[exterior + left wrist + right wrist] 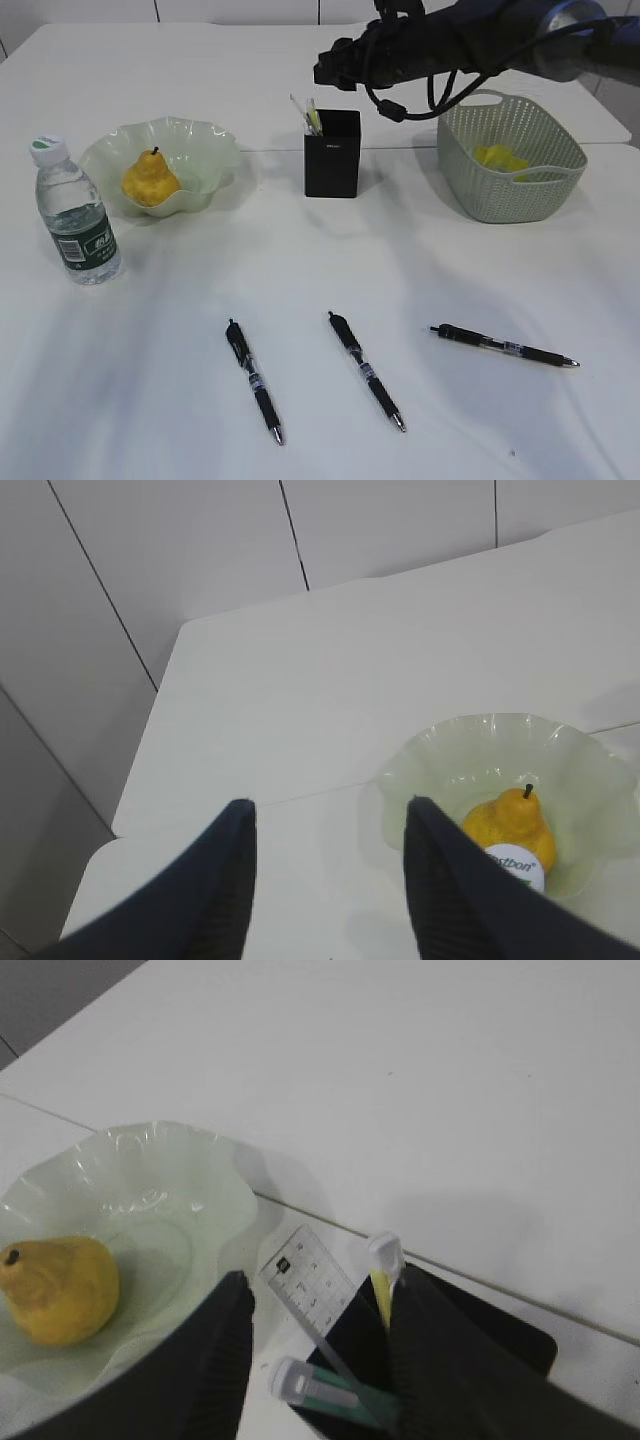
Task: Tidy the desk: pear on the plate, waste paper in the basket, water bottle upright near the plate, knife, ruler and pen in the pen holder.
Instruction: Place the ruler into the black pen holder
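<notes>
Nearest to me, in front of the pen holder point(332, 152), three black pens lie loose on the desk point(150, 380): the left pen point(254, 381), the middle pen point(367, 371) and the right pen point(504, 346). They look like what is left to do. They are thin and round, so a slanted pinch could roll one away or skid it across the smooth white top.

The water bottle point(76, 212) stands upright to the left of the holder, just beside the plate point(205, 150), where the pear point(150, 179) sits. A careless sweep of my left gripper point(330, 880), whose jaws stand apart and empty high up and well short of the plate, could topple that bottle.

My right gripper point(320, 1355) hovers just above the holder, spread and holding nothing. Inside it the clear ruler point(312, 1288), a yellow-and-white tool and a green-tipped one lean out; adding a pen steeply could jam against them or tip the small box.

Right of the holder, the basket point(480, 195) holds the yellow waste paper point(500, 158).
</notes>
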Action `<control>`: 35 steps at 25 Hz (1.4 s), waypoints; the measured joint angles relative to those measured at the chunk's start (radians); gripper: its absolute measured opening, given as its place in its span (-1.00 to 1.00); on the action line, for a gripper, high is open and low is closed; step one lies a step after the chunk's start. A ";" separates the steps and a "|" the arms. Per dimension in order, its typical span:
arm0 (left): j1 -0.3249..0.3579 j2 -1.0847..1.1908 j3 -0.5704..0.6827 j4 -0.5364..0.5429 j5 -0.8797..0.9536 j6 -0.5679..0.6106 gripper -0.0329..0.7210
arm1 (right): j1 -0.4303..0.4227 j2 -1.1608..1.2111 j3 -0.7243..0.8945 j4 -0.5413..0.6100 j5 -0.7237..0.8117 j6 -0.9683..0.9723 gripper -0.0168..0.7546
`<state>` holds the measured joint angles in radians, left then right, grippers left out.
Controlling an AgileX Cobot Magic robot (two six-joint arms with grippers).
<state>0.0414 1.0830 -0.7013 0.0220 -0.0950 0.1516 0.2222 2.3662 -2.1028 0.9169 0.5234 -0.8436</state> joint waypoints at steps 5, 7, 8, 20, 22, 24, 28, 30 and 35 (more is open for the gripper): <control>0.000 0.000 0.000 0.000 0.000 0.000 -0.01 | -0.005 -0.021 0.000 -0.185 0.101 0.157 -0.08; 0.000 0.000 0.000 0.000 -0.002 0.000 -0.01 | -0.005 -0.025 0.000 -0.232 0.136 0.190 -0.08; 0.000 0.000 0.000 0.000 -0.003 0.000 -0.01 | -0.005 -0.027 0.000 -0.248 0.163 0.205 -0.08; 0.000 0.000 0.000 0.000 -0.025 0.000 -0.01 | -0.005 -0.072 0.000 -0.538 0.383 0.378 -0.08; 0.000 0.000 0.000 0.000 -0.025 0.000 -0.01 | -0.005 -0.082 0.000 -0.565 0.415 0.388 -0.08; 0.000 0.000 0.000 0.000 -0.025 0.000 -0.01 | -0.005 -0.090 0.000 -0.590 0.448 0.396 -0.08; 0.000 0.000 0.000 0.000 -0.025 0.000 -0.01 | -0.005 -0.107 0.000 -0.624 0.521 0.404 -0.08; 0.000 0.000 0.000 0.000 -0.025 0.000 -0.01 | -0.005 -0.113 0.000 -0.634 0.556 0.404 -0.08; 0.000 0.000 0.000 0.000 -0.025 0.000 -0.01 | -0.005 -0.119 0.000 -0.662 0.633 0.404 -0.08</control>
<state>0.0414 1.0830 -0.7013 0.0220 -0.1203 0.1516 0.2173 2.2469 -2.1028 0.2549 1.1567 -0.4401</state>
